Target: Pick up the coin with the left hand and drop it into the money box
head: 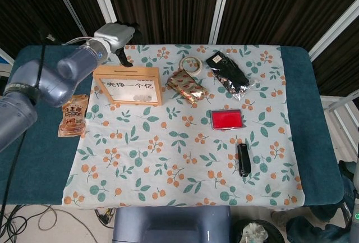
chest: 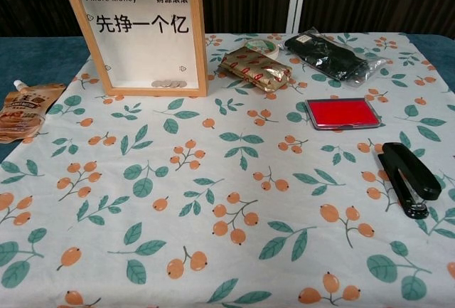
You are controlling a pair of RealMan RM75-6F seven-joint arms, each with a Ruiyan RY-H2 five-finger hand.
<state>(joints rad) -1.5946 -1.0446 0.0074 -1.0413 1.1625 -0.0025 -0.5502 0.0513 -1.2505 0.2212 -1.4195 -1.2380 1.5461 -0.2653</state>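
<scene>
The money box (head: 128,71) is a wooden frame with a clear front, standing upright at the table's back left; the chest view shows its frame (chest: 201,38) too. Several coins (chest: 169,84) lie in a row on its floor, also visible from above as coins (head: 140,94). My left hand (head: 115,34) hangs behind and above the box's top edge, apart from it, with dark fingers (head: 124,59) pointing down and nothing in them. The chest view does not show the hand. My right hand appears in neither view.
A snack pouch (head: 73,117) lies left of the box. Right of it are a gold packet (head: 188,85), a tape roll (head: 190,63) and a black packet (head: 227,73). A red stamp pad (head: 227,119) and a black stapler (head: 243,159) lie further forward on the right.
</scene>
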